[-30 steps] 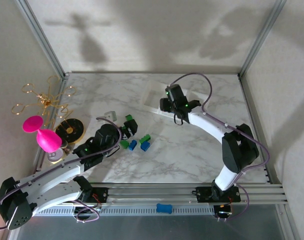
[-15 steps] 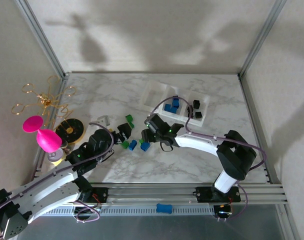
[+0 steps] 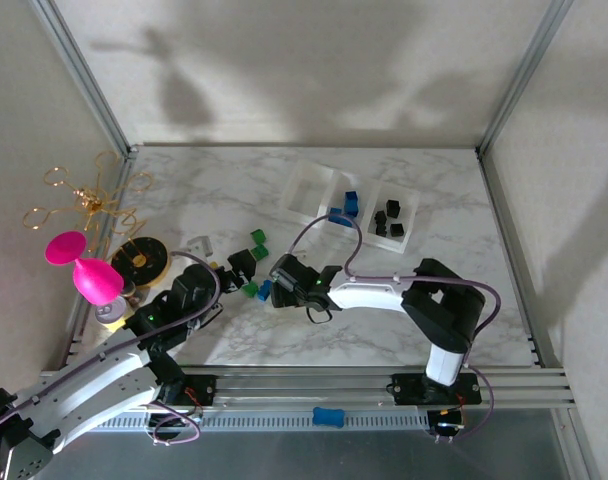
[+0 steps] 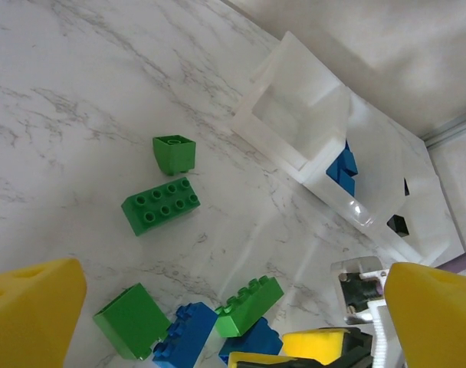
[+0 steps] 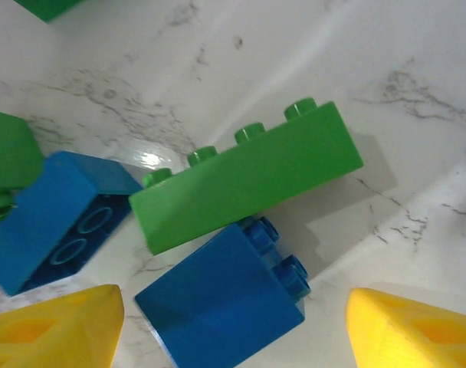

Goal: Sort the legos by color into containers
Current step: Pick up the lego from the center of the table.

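Note:
Loose legos lie mid-table: a small green one [image 4: 174, 152], a flat green one [image 4: 161, 205], a green block [image 4: 133, 320], a blue brick [image 4: 185, 337] and a long green brick [image 5: 248, 180]. My right gripper [image 5: 233, 330] is open and low over the pile, with a blue brick [image 5: 221, 299] lying between its yellow fingertips [image 5: 53, 330], untouched. From the top it sits at the pile's right edge [image 3: 282, 275]. My left gripper [image 3: 239, 263] hovers open just left of the pile, its jaws wide [image 4: 233, 307]. The containers [image 3: 309, 190] stand behind; the middle bin holds blue bricks [image 4: 342, 165], the right one black bricks [image 3: 387, 217].
A pink goblet [image 3: 84, 268], a gold wire ornament [image 3: 84, 200] and a black disc [image 3: 139, 260] crowd the left edge. A small grey piece [image 3: 199, 243] lies near the left arm. A larger blue oblong piece [image 3: 327, 416] rests on the front rail.
My right arm swung from the containers down and left to the pile of legos, lowering over the blue brick. My left arm drew back slightly toward the left.

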`<action>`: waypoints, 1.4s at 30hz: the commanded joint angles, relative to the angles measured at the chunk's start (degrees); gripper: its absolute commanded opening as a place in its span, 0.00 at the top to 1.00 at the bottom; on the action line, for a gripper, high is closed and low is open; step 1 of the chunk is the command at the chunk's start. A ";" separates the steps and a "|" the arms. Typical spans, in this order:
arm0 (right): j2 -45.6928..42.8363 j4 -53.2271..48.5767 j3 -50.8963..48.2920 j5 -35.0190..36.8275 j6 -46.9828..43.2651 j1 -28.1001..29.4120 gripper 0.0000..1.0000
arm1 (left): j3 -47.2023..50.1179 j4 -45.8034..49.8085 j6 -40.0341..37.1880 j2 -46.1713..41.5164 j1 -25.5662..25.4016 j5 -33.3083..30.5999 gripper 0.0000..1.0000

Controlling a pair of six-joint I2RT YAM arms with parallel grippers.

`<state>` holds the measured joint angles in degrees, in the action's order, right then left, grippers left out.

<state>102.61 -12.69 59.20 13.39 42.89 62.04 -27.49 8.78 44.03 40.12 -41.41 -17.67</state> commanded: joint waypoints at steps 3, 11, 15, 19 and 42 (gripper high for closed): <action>2.74 1.00 2.67 3.06 1.84 0.67 0.21 | 1.21 0.29 0.33 -0.48 0.71 -1.49 0.00; 1.54 -2.72 1.20 6.73 2.96 0.66 0.23 | 0.93 -0.31 -0.16 0.29 0.80 -1.49 0.00; -0.61 -4.36 -1.01 7.71 2.86 0.70 0.29 | 1.16 -1.12 -0.35 0.46 0.79 -1.40 0.00; -2.92 -5.29 -3.08 8.52 3.21 0.64 0.35 | 1.02 -1.39 -0.57 0.84 0.89 -1.18 0.00; -5.34 -5.59 -0.61 9.55 -0.05 -0.80 0.66 | 0.09 -2.61 -1.01 2.28 0.98 -0.09 0.00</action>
<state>101.12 -16.71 58.35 21.06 43.07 61.91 -26.98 7.53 43.75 42.17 -41.08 -17.82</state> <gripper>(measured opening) 0.349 0.996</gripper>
